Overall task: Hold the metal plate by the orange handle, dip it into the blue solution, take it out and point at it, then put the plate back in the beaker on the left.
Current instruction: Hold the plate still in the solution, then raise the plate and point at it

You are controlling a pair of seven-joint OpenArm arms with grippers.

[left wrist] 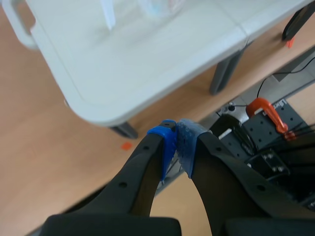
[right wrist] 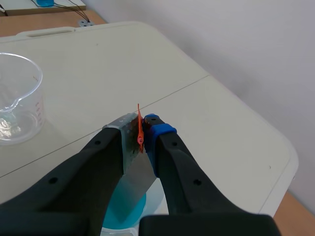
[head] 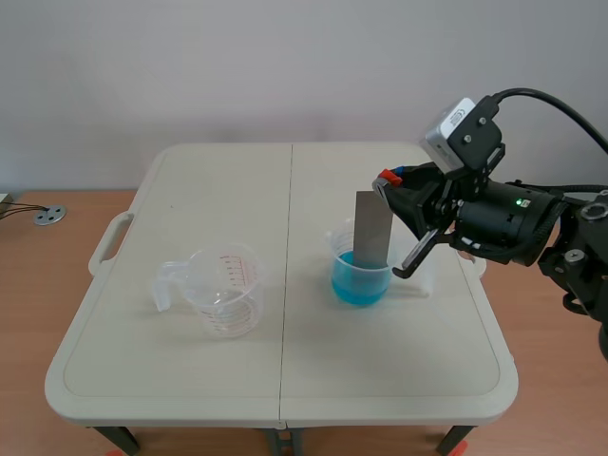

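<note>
- Closest to the wrist camera, the right gripper [right wrist: 141,133] has its two black fingers clamped narrowly on the orange handle [right wrist: 140,129], a thin strip at the top of the metal plate [right wrist: 135,169].
- From that grip the grey plate hangs roughly upright, and its lower end reaches down into the blue solution [head: 359,285].
- That liquid fills the lower part of a clear plastic beaker [head: 338,241], which stands on the right half of the table, just right of the centre seam.
- In the scene view the right arm comes in from the right edge at about the height of the plate's top, with its white camera housing above it.
- On the left half of the table stands the empty beaker [head: 228,290], well apart from the blue one. It is clear, with red measuring marks, and its handle points to the left.
- Both beakers stand on a cream folding table [head: 190,180], which has a carry handle on its left edge.
- Away from all this, the left gripper [left wrist: 178,133] has its blue dotted pads pressed together with nothing between them.
- It hangs below and outside a table corner, over the wooden floor [left wrist: 44,147].
- An orange clamp [left wrist: 266,109] on dark equipment shows beside it.
</note>
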